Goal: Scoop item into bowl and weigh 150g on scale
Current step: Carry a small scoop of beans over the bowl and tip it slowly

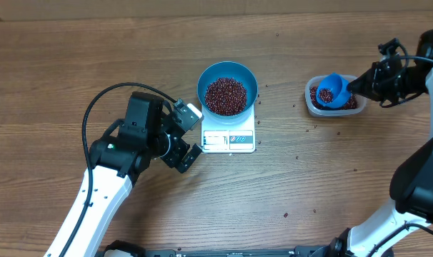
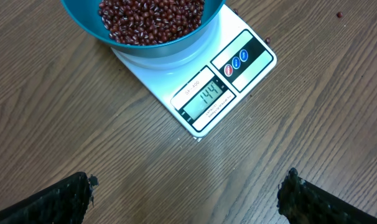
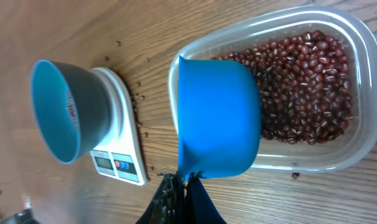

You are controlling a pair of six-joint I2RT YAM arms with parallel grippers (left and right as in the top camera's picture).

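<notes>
Sitting squarely on the white scale [image 1: 229,135], the blue bowl [image 1: 206,82] overhung the platform on every side but the front and held a mound of dark red-brown beans [image 1: 226,96]. At the scale's front edge, the display [image 2: 205,95] read 144, with three round buttons just beside it.

Just left of the scale, the left hand [image 1: 193,134] hovered with its jaws spread wide and nothing between them. Its two dark fingertips [image 2: 58,199] showed at the bottom corners of the wrist view, apart from the scale and facing its front corner.

Well to the right of the scale stood a clear plastic tub [image 1: 311,106], with more beans covering its floor. The right hand [image 1: 354,87] was clamped shut on the handle of a small blue scoop [image 1: 332,89], on the side of the tub away from the scale. The scoop's cup sat over the end of the tub nearer the scale, its outer wall filling the middle of the right wrist view. Whether it touched the beans below could not be told.

A few stray beans [image 1: 286,214] lay scattered on the wooden tabletop [image 1: 59,71], mostly right of the scale and in front of it.
</notes>
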